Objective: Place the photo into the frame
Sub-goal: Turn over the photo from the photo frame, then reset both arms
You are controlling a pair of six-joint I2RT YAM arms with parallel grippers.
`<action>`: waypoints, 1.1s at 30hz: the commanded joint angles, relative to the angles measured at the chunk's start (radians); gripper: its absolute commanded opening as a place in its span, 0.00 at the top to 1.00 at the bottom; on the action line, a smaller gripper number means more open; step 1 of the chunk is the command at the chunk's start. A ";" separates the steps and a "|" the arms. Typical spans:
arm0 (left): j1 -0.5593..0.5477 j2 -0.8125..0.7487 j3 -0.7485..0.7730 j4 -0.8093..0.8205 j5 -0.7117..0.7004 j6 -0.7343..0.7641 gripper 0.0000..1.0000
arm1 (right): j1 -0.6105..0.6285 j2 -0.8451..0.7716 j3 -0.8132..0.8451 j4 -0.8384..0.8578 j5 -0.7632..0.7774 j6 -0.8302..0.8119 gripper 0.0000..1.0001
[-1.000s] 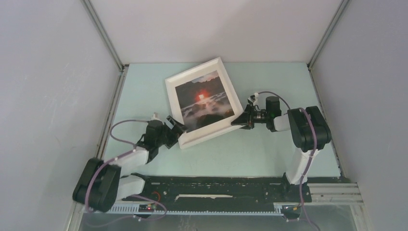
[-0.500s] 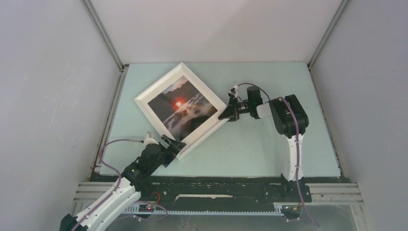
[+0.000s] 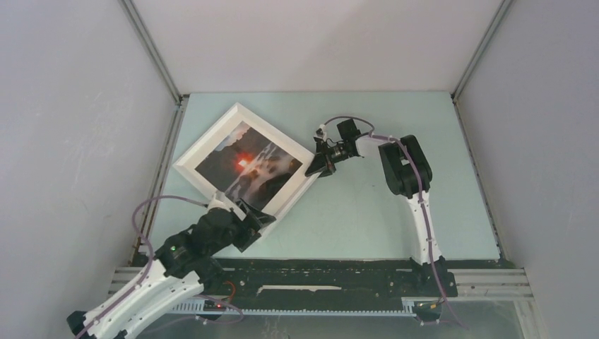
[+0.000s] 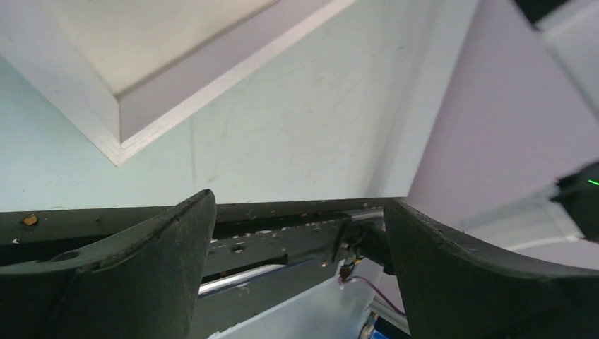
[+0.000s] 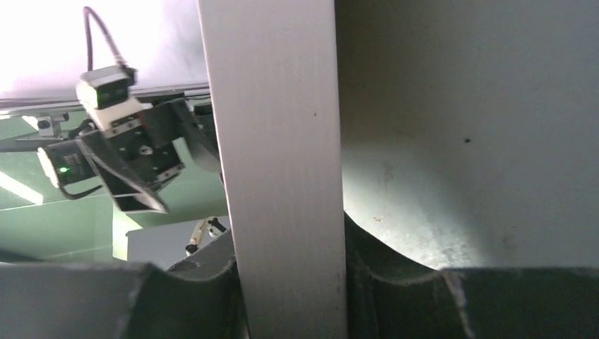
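The white frame [image 3: 206, 134] lies turned like a diamond at the left middle of the table. The photo [image 3: 247, 164], dark clouds with a red glow, shows inside it. My right gripper [image 3: 316, 164] is shut on the frame's right corner. In the right wrist view the white frame rim [image 5: 275, 141] runs straight up between the right gripper's [image 5: 289, 261] jaws. My left gripper [image 3: 258, 224] is open beside the frame's near corner. In the left wrist view that frame corner [image 4: 176, 92] sits above and left of the left gripper [image 4: 298, 201], with nothing between the jaws.
A black rail [image 3: 318, 272] runs along the table's near edge, just behind the left gripper. The enclosure's left wall [image 3: 85, 141] stands close to the frame's left corner. My left arm [image 5: 120, 155] shows beyond the frame in the right wrist view.
The right gripper has swung the frame left and turned it counter-clockwise. The left arm has drawn back toward the near left, with its open gripper staying by the frame's near corner.
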 commanded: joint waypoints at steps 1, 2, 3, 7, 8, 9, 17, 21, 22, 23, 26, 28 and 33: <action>-0.006 -0.055 0.160 -0.108 -0.132 0.137 0.05 | -0.020 0.029 0.051 -0.240 0.166 -0.107 0.88; -0.006 -0.053 0.181 -0.093 -0.148 0.178 0.05 | -0.021 0.007 0.020 -0.226 0.202 -0.089 0.78; -0.006 -0.040 0.206 -0.083 -0.161 0.215 0.05 | -0.018 -0.024 -0.007 -0.216 0.232 -0.079 0.67; -0.006 0.027 0.304 -0.050 -0.205 0.319 0.05 | -0.017 -0.154 -0.072 -0.246 0.393 -0.054 0.37; -0.006 0.041 0.324 -0.035 -0.212 0.353 0.04 | -0.019 -0.189 -0.080 -0.270 0.441 -0.052 0.34; -0.006 0.050 0.346 -0.019 -0.219 0.380 0.04 | -0.020 -0.219 -0.092 -0.285 0.496 -0.050 0.29; -0.006 0.142 0.586 0.011 -0.299 0.620 0.02 | -0.038 -0.444 -0.137 -0.564 0.978 -0.140 0.01; -0.006 0.185 0.747 0.021 -0.342 0.790 0.00 | -0.017 -0.704 -0.196 -0.651 1.122 -0.175 0.00; -0.007 0.198 0.814 0.019 -0.357 0.834 0.00 | 0.010 -0.809 -0.195 -0.676 1.152 -0.186 0.00; -0.007 0.215 0.866 0.017 -0.366 0.886 0.00 | 0.033 -0.887 -0.189 -0.700 1.174 -0.196 0.00; -0.006 0.263 1.026 0.010 -0.392 1.040 0.00 | 0.084 -1.097 -0.104 -0.786 1.201 -0.190 0.00; -0.007 0.300 1.118 0.006 -0.417 1.113 0.00 | 0.106 -1.205 -0.010 -0.842 1.248 -0.164 0.00; -0.007 0.352 1.279 0.029 -0.435 1.236 0.00 | 0.120 -1.427 0.201 -0.849 1.220 -0.125 0.00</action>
